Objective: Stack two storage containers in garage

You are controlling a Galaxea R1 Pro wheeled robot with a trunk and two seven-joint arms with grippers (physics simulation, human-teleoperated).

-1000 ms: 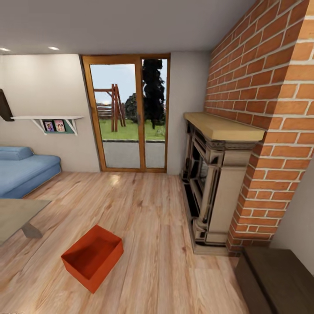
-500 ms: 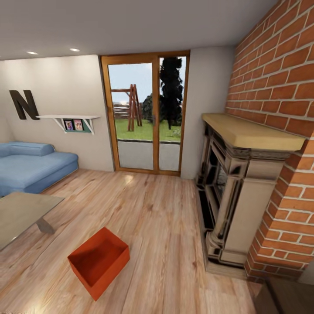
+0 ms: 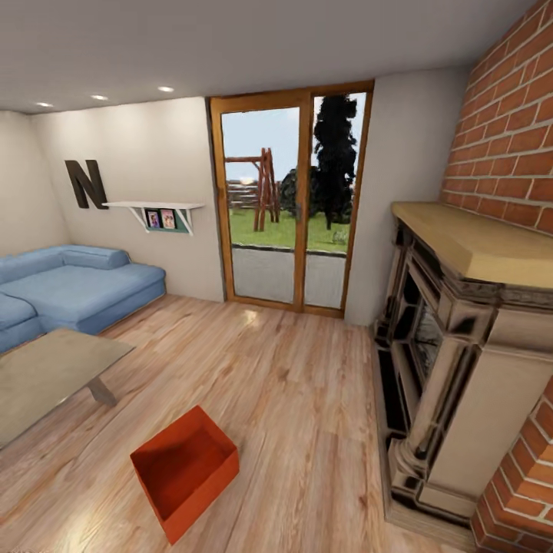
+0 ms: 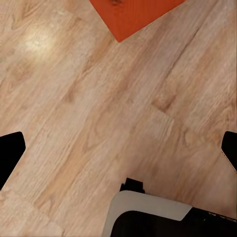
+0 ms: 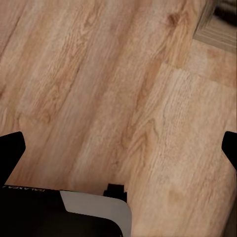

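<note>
Swinging leftward, the head camera is bringing more blue sofa [image 3: 69, 288] into sight while the storage container [image 3: 184, 468] is sitting unmoved on the wood-plank floor [image 3: 292, 384]. Both the left gripper [image 4: 118, 153] and right gripper [image 5: 118, 148] are hanging spread apart and empty, and I reckon the base risks clipping the glass coffee table [image 3: 46, 376] or nudging the container when closing in.

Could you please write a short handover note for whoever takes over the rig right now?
Left gripper: open, empty, fingertips at the frame edges over the wood-plank floor.
Right gripper: open, empty, also over bare planks.
One storage container: on the living room floor, upright and empty, between the glass coffee table and the fireplace; its corner shows in the left wrist view.
Done: nothing carried yet.
Left: find the other container, take both to the garage, set one on the floor and stack the other on it.
</note>
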